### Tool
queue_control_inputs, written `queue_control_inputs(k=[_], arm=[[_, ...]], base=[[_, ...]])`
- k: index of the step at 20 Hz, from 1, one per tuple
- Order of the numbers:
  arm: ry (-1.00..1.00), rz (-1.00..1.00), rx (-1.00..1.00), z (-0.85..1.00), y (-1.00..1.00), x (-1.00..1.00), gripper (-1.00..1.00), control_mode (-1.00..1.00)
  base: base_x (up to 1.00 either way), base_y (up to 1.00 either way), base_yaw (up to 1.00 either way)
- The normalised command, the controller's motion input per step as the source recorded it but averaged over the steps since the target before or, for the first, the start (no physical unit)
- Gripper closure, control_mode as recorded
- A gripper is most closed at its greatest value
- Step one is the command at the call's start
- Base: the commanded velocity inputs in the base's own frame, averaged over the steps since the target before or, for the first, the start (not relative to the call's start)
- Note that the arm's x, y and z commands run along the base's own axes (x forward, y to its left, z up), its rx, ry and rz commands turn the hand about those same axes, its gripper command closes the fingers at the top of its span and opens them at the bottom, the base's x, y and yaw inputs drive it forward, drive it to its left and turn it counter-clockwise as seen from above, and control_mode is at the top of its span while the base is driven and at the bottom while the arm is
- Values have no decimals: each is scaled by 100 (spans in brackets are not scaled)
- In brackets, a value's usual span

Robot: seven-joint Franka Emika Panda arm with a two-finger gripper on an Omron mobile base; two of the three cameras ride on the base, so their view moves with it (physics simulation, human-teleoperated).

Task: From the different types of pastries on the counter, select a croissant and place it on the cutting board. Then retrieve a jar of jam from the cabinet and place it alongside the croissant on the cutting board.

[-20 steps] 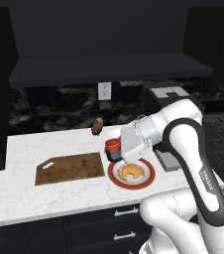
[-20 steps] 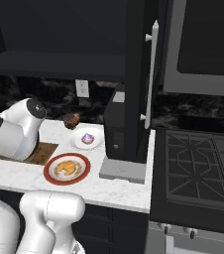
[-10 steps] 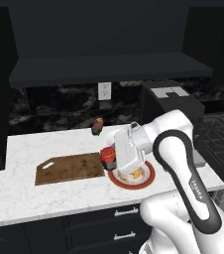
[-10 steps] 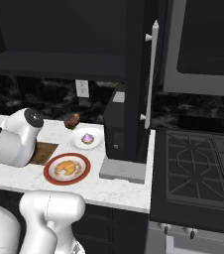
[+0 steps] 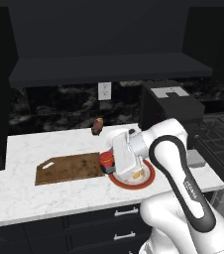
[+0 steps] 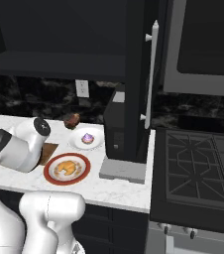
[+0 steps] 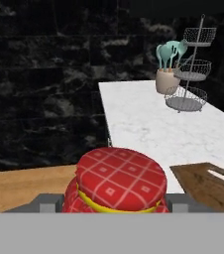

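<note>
**Jar carried toward board**

Moved leftward since the earlier frames, the two-finger gripper now sits at the right end of the brown wooden cutting board, clamped on the small red jar of jam. Behind the hand, the golden croissant lies on the red-rimmed round plate.

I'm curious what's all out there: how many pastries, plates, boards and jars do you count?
Pastries: 3 (croissant, purple cupcake, dark brown pastry)
Plates: 2 (red-rimmed plate, white plate)
Cutting boards: 1 (wooden cutting board)
Jars: 1 (red jam jar)
Total: 7
</note>
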Motion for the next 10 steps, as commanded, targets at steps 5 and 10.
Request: queue_control_inputs(k=[5,10], arm=[[-3,9,10,-17,0,39,100,-100],[-1,8,8,-10,6,32,100,-100]], base=[[0,0,0],[0,0,0]])
